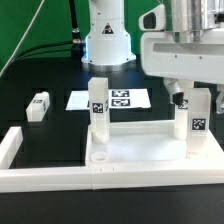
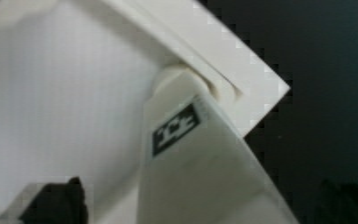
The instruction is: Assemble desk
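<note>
The white tray-like tabletop point(image 1: 140, 150) lies upturned in the middle of the table. Two white tagged legs stand upright in its far corner sockets: one on the exterior view's left point(image 1: 98, 112), one on the exterior view's right point(image 1: 198, 122). My gripper point(image 1: 190, 98) is around the top of another leg, at the tabletop's near right corner. In the wrist view this leg point(image 2: 202, 150) runs from its socket in the tabletop point(image 2: 51, 100) up between my dark fingers point(image 2: 51, 202). Gaps show on both sides of the leg, so the gripper point(image 2: 208, 208) is open around it. A fourth leg point(image 1: 38, 105) lies loose at the left.
The marker board point(image 1: 125, 99) lies behind the tabletop, in front of the arm's white base point(image 1: 107, 40). The long white border frame point(image 1: 60, 182) runs along the front and up the left side point(image 1: 8, 150), against the tabletop's front edge.
</note>
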